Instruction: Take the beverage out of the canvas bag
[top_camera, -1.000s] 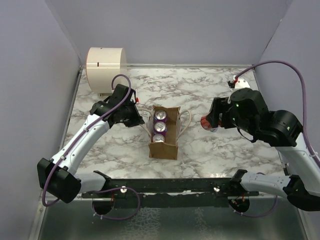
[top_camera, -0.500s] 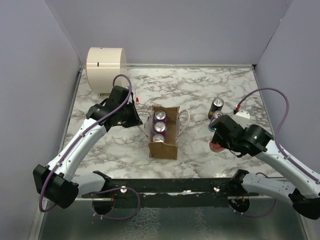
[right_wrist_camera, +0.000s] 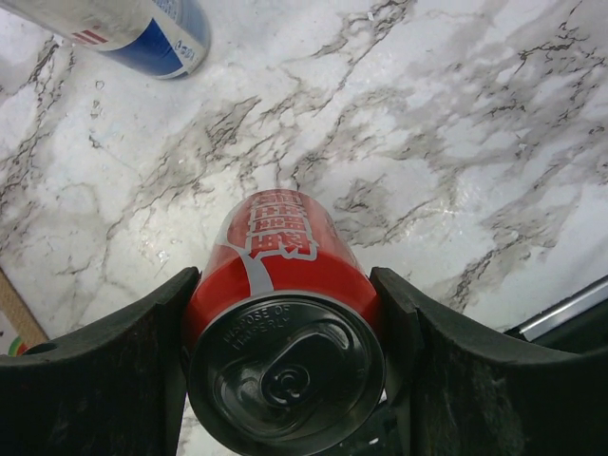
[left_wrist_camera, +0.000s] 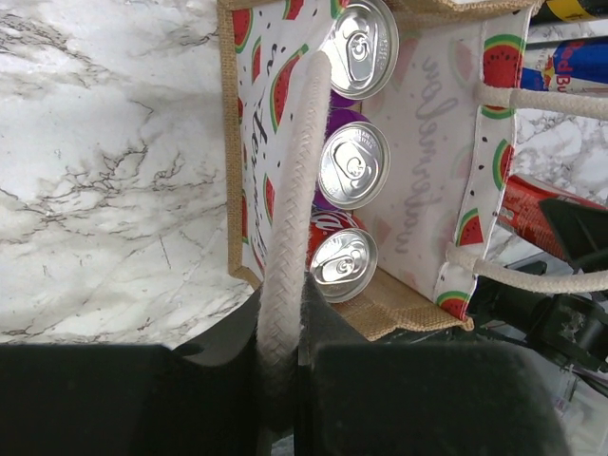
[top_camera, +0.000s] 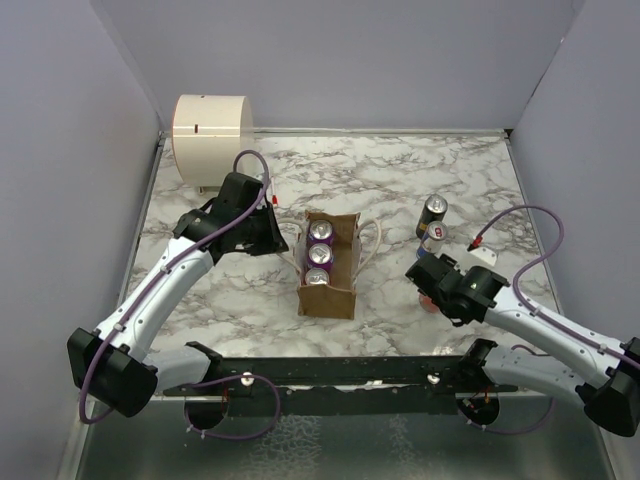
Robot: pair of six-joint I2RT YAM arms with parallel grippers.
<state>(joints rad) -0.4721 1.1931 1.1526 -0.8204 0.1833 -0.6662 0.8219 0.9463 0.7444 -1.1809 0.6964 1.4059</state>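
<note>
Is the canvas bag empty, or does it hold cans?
Not empty: three cans stand in the bag, their tops showing in the left wrist view.

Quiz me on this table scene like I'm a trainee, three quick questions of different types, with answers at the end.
1. True or false: the tan canvas bag with watermelon prints holds three silver-topped cans.
2. What does the left pincer grip? A) a can B) the bag's white rope handle C) nothing
3. Fill in: the right pincer is shut on a ___ drink can.
Key: 1 true; 2 B; 3 red.
</note>
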